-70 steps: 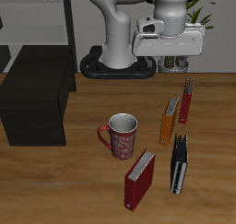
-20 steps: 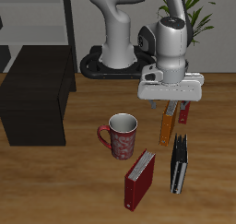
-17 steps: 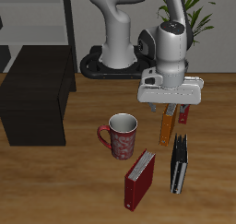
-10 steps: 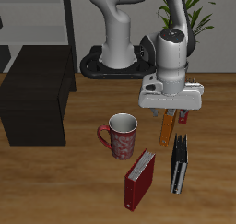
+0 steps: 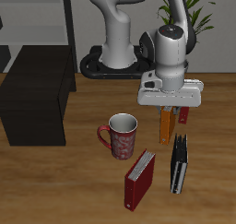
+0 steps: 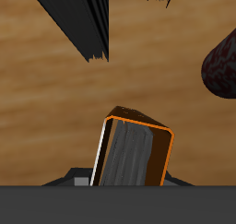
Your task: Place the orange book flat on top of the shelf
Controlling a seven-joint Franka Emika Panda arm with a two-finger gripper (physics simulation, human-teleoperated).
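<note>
Here, the gripper [image 5: 170, 107] sits directly over the orange book [image 5: 167, 126], which stands upright on the bench between the red patterned mug [image 5: 120, 135] and the slim dark-red book [image 5: 184, 112]. Only the book's lower half shows beneath the gripper; its top edge shows in the lower middle of the wrist camera's view. The fingers have closed on it. The black shelf [image 5: 37, 89] waits well apart, toward nine o'clock, its flat top bare.

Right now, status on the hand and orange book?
Hand down over orange book, fingers closed on it. Book upright on table, not yet on shelf. Mug stands between book and shelf.
</note>
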